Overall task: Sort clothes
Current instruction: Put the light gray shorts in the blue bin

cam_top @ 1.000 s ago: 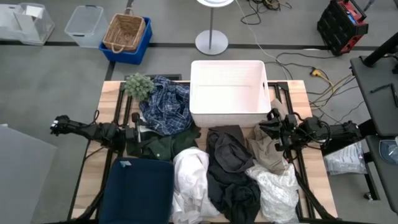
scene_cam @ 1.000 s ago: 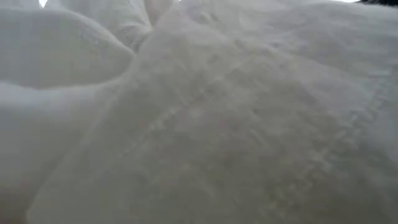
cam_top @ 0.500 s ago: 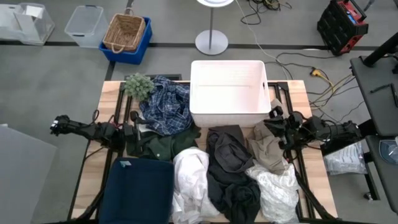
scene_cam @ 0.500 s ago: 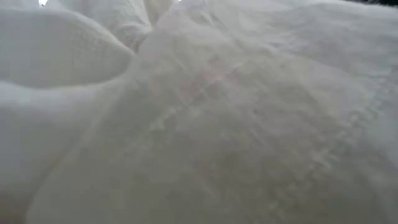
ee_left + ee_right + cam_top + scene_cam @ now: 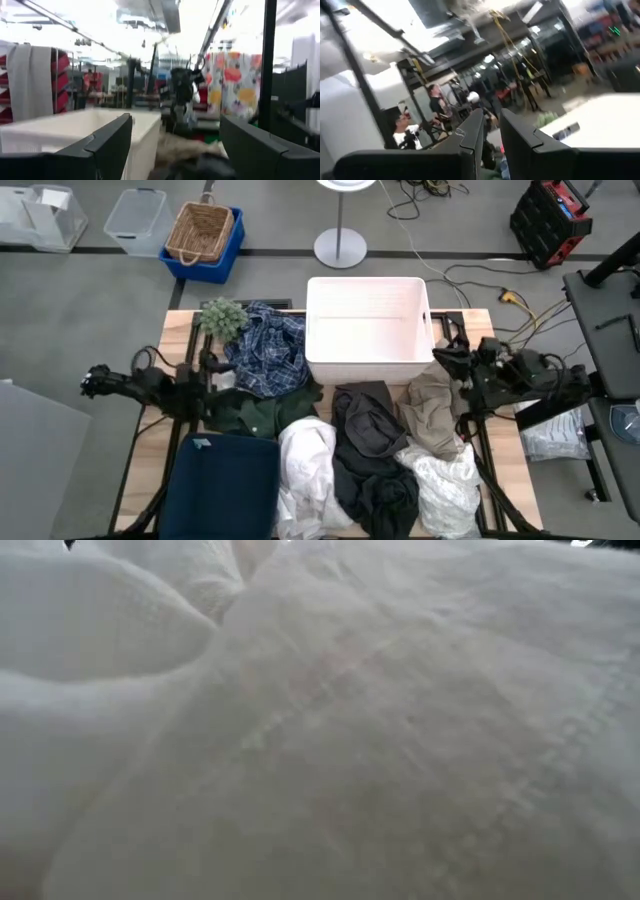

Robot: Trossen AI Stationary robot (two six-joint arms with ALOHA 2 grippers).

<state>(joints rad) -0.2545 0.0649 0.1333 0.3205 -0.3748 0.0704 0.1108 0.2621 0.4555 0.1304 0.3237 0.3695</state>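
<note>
At the desk's right edge, your right tool (image 5: 447, 360) hangs beside the near right corner of the white bin (image 5: 368, 330), high above the khaki garment (image 5: 432, 412); its own wrist view shows the two fingers (image 5: 470, 131) nearly closed, a thin gap between them and no cloth in it. Your left tool (image 5: 207, 366) sits at the left edge next to the plaid shirt (image 5: 268, 350) and over the dark green garment (image 5: 250, 412); its fingers (image 5: 111, 139) stand wide apart, empty.

The clothes lie heaped across the desk in front of the bin: white (image 5: 308, 470), dark grey (image 5: 368, 448) and a second white piece (image 5: 445, 492) toward the front; none is in the bin as far as you can see.

My judgement: the khaki piece is the nearest pick for the right arm; spread the fingers before descending, take a raised fold rather than a flat patch, and lift straight up so the neighbouring grey cloth is not dragged along.

Only the high view gives you the layout; the low view is filled entirely by white fabric (image 5: 320, 740) and shows no arm; the wrist views alone reveal finger spacing, with a person in the room beyond.
</note>
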